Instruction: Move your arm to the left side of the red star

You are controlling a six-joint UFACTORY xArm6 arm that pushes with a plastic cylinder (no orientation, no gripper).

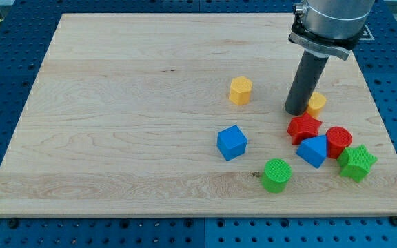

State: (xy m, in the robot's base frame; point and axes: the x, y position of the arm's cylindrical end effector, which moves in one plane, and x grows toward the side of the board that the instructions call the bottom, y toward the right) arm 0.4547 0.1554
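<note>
My tip (296, 111) on wooden surface (116, 124), just above red star (303, 127), toward its upper left, beside yellow block (316, 103). Blue block (313, 151) touches star below; red cylinder (338, 141) at star's right. No jaws on rod.

A robotics lab: wooden board (116, 103) on a blue perforated bench (5, 62) (gridded mounting holes).

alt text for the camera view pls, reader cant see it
My tip rests on a wooden board, just above the red star. Clustered near it: a blue block, red cylinder, green star and green cylinder.
</note>
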